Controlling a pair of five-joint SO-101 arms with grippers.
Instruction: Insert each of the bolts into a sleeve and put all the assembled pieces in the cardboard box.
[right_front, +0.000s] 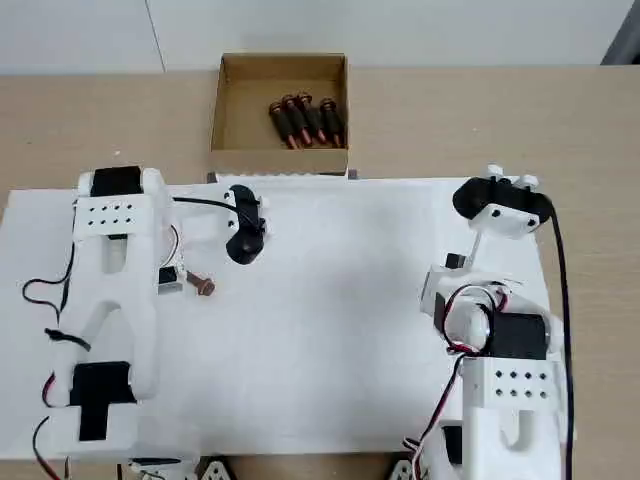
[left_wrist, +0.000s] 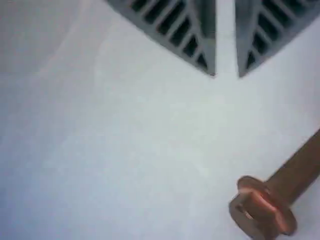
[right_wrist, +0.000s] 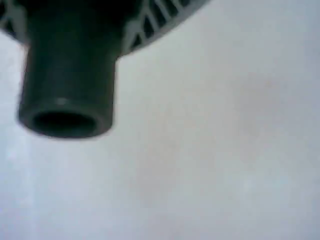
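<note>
A copper bolt (right_front: 201, 286) lies on the white sheet, its flanged head (left_wrist: 260, 207) towards the wrist camera. My left gripper (right_front: 172, 277) hangs just beside the bolt without touching it; its fingertips (left_wrist: 215, 70) stand nearly together with only a thin slit and nothing between them. At the right side of the sheet, my right gripper (right_front: 448, 270) is shut on a black sleeve (right_wrist: 67, 75), whose open bore faces the wrist camera. The cardboard box (right_front: 225, 100) at the back holds several assembled pieces (right_front: 307, 120).
The white sheet (right_front: 330, 330) covers most of the wooden table, with bare room in its middle between the two arms. The box stands just beyond the sheet's far edge. Cables trail from both arm bases near the front.
</note>
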